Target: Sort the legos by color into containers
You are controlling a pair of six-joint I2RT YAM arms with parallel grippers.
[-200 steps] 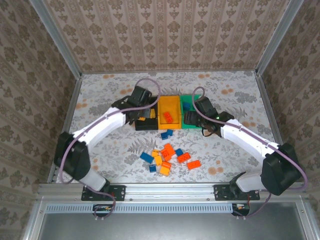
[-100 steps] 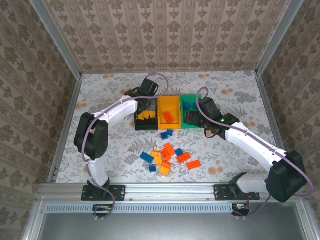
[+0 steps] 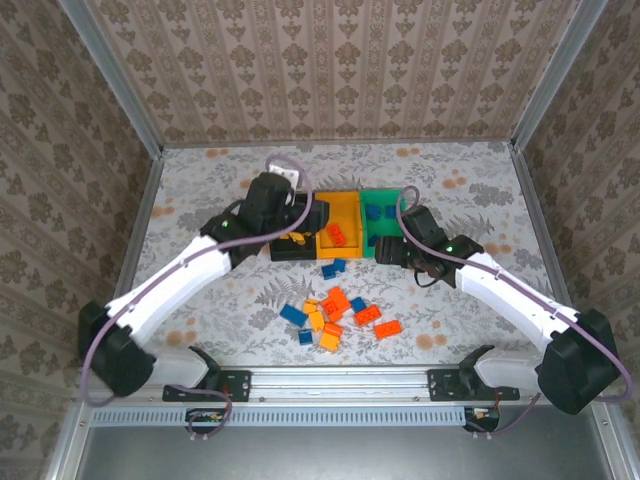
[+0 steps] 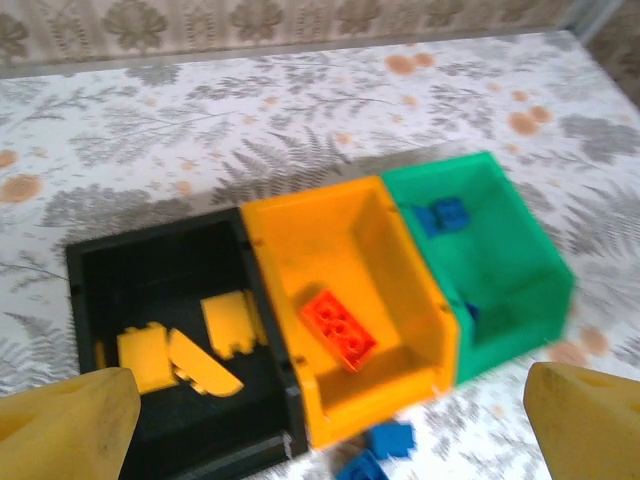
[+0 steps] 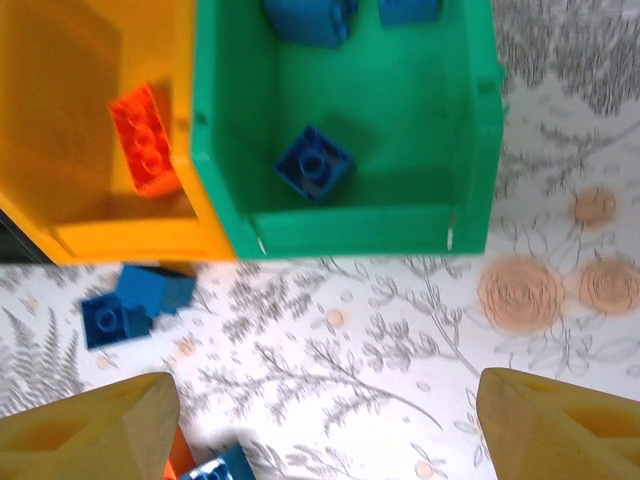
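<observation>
Table [image 3: 200, 200]: floral; legos [image 3: 335, 310] loose near bins [image 4: 265, 300].
L gripper [image 4: 330, 430]: I read jaws apart.
R gripper [image 5: 325, 420]: jaws apart, beside bins.

Fern-and-flower patterned tabletop [image 3: 480, 190], damask-papered walls [image 3: 340, 70], aluminium corner posts [image 3: 113, 75], metal rail [image 3: 340, 380] along near edge

Three bins [image 3: 345, 210] stand joined in a row on the worktop [image 3: 470, 180]. In each one lie bricks [image 4: 338, 325]. Two more bricks [image 3: 333, 268] lie just before the middle bin, and a loose heap [image 3: 335, 318] lies nearer the arm bases.
</observation>
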